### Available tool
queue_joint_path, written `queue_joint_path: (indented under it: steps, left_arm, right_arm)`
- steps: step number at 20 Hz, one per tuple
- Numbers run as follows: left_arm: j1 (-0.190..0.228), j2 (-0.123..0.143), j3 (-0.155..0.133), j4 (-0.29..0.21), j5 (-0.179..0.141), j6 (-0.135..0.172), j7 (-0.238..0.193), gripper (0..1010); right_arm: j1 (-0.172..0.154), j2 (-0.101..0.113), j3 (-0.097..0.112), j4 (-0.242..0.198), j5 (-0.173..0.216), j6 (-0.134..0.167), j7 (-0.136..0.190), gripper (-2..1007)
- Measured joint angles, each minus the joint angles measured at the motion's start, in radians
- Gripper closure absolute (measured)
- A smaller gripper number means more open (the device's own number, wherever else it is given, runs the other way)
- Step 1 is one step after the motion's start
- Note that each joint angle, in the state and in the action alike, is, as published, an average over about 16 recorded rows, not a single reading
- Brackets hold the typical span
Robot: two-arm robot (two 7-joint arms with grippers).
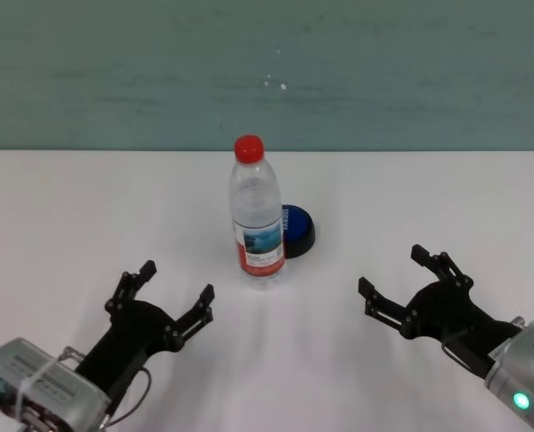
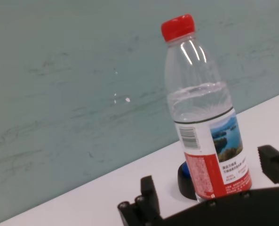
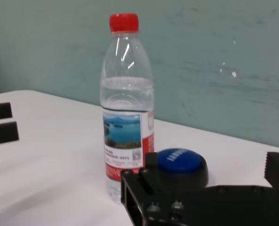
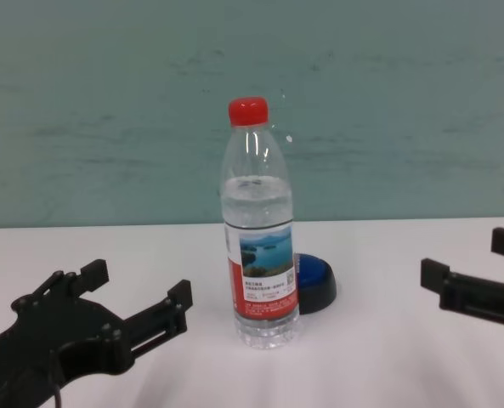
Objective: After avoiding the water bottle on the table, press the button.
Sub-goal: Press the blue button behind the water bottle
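Note:
The water bottle stands upright in the middle of the white table, with red cap and red-and-white lake label. It also shows in the left wrist view, right wrist view and chest view. The blue button sits on its black base just behind and right of the bottle, partly hidden by it. My left gripper is open at the front left, apart from the bottle. My right gripper is open at the front right, apart from the button.
A teal wall rises behind the table's far edge. Bare white tabletop lies to the left and right of the bottle and between the two grippers.

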Motion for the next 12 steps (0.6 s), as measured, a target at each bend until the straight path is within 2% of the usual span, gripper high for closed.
queue_joint_path:
  steps: [6,12]
  left_arm:
    - [0.000,0.000,0.000,0.000,0.000,0.000,0.000,10]
    - [0.000,0.000,0.000,0.000,0.000,0.000,0.000,10]
  right_arm:
    - [-0.012,0.003,0.009,0.004,0.002,-0.008,-0.007,2]
    - [-0.034,0.002,0.030,-0.007,0.003,-0.010,-0.022,2]
